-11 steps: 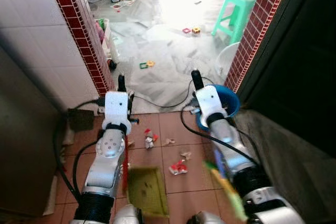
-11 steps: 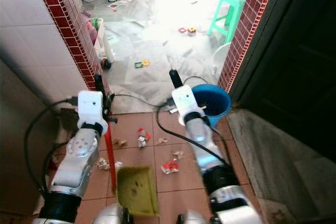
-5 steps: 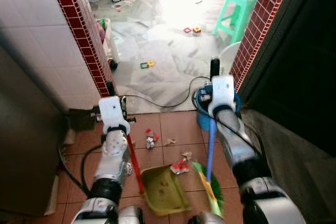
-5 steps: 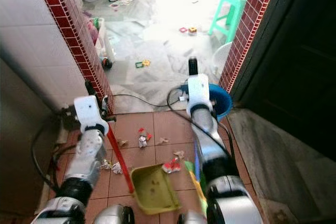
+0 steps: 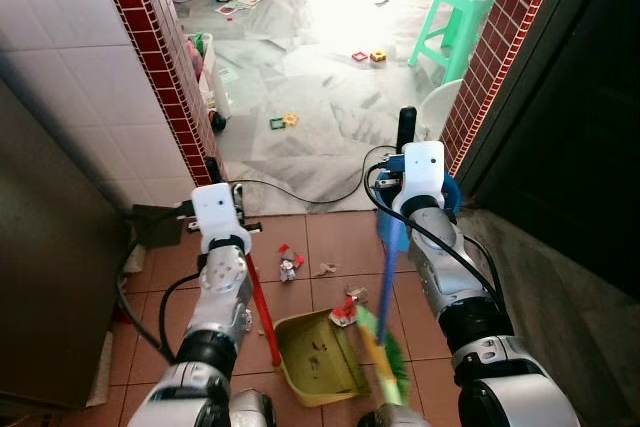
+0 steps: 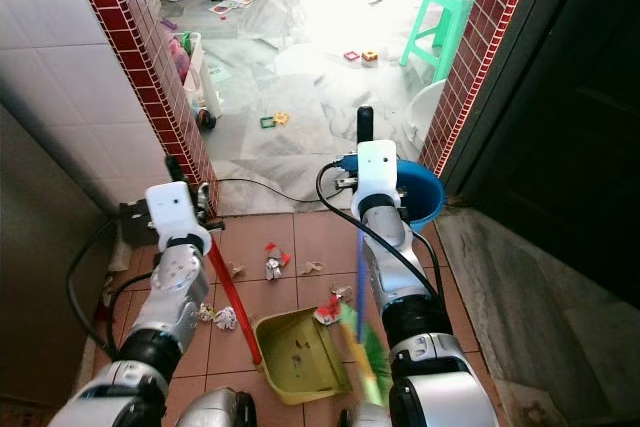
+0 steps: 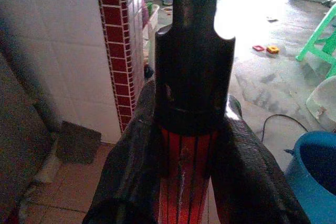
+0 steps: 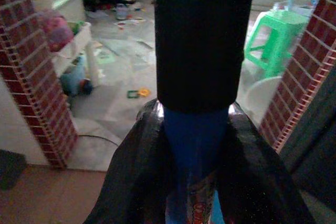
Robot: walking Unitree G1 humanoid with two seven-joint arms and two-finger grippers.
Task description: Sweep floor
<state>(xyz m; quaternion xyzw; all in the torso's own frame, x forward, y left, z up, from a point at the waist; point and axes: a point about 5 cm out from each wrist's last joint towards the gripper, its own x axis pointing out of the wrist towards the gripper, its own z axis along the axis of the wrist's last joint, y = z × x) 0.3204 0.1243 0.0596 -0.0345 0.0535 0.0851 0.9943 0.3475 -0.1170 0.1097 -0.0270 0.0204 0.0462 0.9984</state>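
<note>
Scraps are lying across the terracotta floor (image 5: 330, 237) near the doorway, and the robot is working them toward a yellow-green dustpan (image 5: 315, 357) sitting at the near edge of the tiles. The left claw (image 7: 184, 145) is clamped around the dustpan's red handle (image 5: 262, 312), and the right claw (image 8: 191, 150) is gripping the broom's blue handle (image 5: 390, 257), whose green bristles (image 5: 385, 367) are blurring beside the pan's right rim. A red-and-white wrapper (image 5: 345, 313) is sitting right at the pan's far lip, touching it or nearly so. I'd judge the risk is that the broom flicks that wrapper past the lip or over the side wall instead of into the pan. The pan could also be tilting on its long handle, letting bits slide under it. Other scraps (image 5: 288, 265) near the left arm are lying well apart from the bristles and could get missed, and the blue bucket (image 6: 420, 192) is crowding the right claw.
</note>
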